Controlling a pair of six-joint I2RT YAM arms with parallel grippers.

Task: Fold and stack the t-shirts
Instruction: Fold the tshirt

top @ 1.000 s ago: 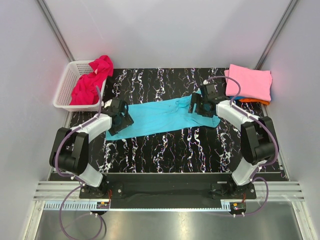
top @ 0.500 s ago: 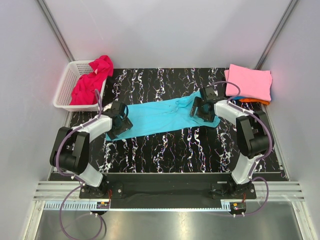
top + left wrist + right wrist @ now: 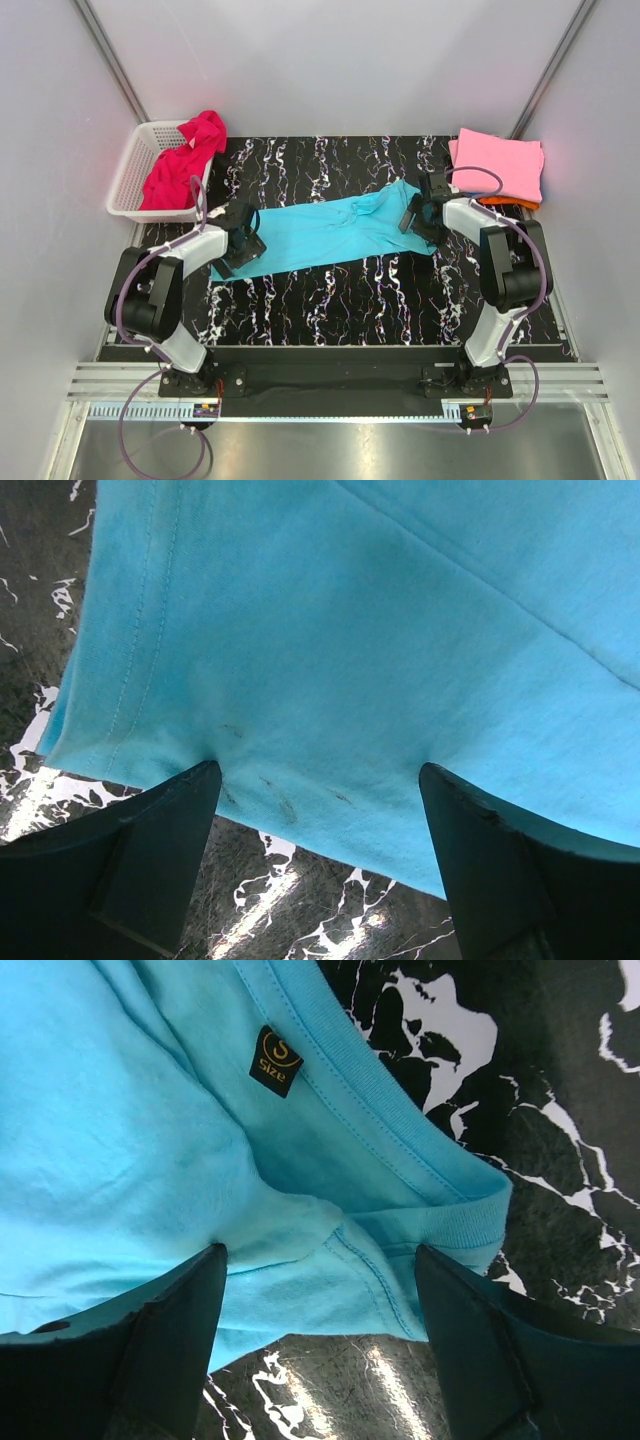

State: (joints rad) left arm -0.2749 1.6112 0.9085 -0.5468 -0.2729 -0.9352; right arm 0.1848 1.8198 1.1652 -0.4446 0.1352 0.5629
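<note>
Lying on the table (image 3: 330, 295): turquoise t-shirt (image 3: 320, 235), spread between both arms.
Left gripper (image 3: 318, 775): jaws apart over the hem (image 3: 130, 640).
Right gripper (image 3: 318, 1255): jaws apart at the collar (image 3: 400, 1165).
Handling: soft, light and limp, I reckon; pinch hem and collar edges.

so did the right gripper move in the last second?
Yes. In the top view the right gripper has shifted right, closer to the pink folded stack.

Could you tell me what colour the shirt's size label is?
Black size label with gold print; right wrist view.
</note>
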